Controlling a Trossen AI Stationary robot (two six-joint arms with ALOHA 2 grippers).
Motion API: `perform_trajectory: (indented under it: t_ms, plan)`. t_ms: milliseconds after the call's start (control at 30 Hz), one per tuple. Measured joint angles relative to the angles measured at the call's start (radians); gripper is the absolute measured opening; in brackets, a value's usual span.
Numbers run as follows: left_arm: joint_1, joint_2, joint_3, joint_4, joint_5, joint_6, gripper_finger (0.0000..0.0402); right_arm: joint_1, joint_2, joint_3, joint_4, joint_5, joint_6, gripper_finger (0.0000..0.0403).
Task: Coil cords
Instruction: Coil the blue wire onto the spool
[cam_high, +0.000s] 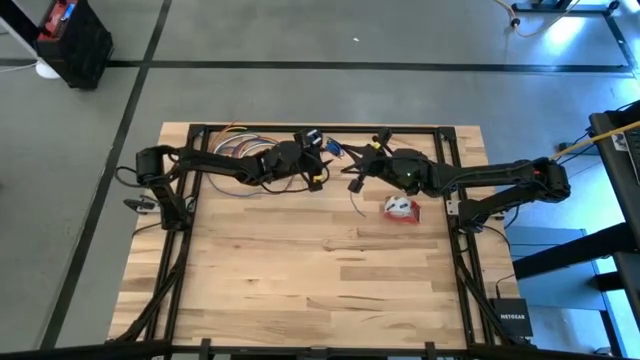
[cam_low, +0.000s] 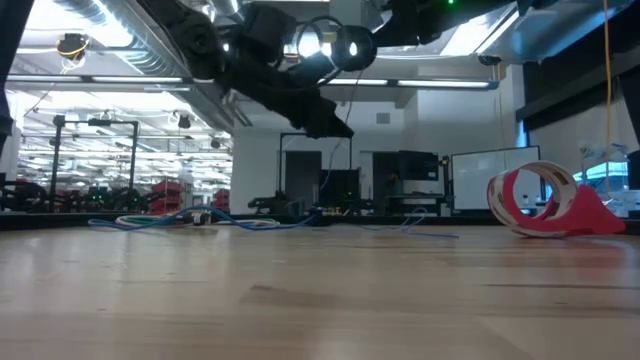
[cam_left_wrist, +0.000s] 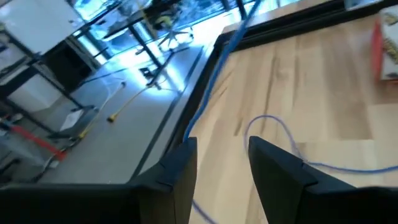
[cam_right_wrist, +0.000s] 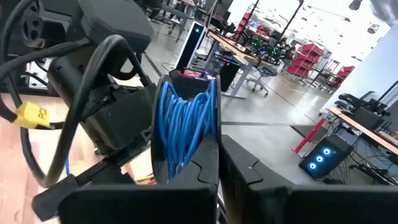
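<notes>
While my left fingers (cam_left_wrist: 221, 180) stand parted by the table's (cam_high: 300, 270) far edge, my right fingers (cam_right_wrist: 217, 168) pinch the blue cord (cam_right_wrist: 183, 127) coil; open wood lies nearer

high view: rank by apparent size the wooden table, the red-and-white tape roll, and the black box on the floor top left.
1. wooden table, by far the largest.
2. black box on the floor.
3. red-and-white tape roll, smallest.
The box sits lower than the tabletop, farther from the camera, so its true size may be somewhat understated.
</notes>
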Motion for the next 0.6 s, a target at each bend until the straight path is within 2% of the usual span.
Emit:
perform_trajectory:
  t_ms: [100, 333, 600]
  plan:
    - [0.016, 0.007, 0.0, 0.002, 0.037, 0.0, 0.0137, 0.0, 0.0, 0.0, 0.005, -0.006, -0.003, 0.0003]
    - [0.001, -0.013, 0.0, -0.003, 0.039, 0.03, 0.0122, 0.0, 0.0, 0.0, -0.008, -0.005, -0.003, 0.0003]
    - [-0.035, -0.073, 0.0, -0.111, 0.035, 0.083, 0.012, 0.0, 0.0, 0.0, -0.023, -0.005, -0.004, 0.0003]
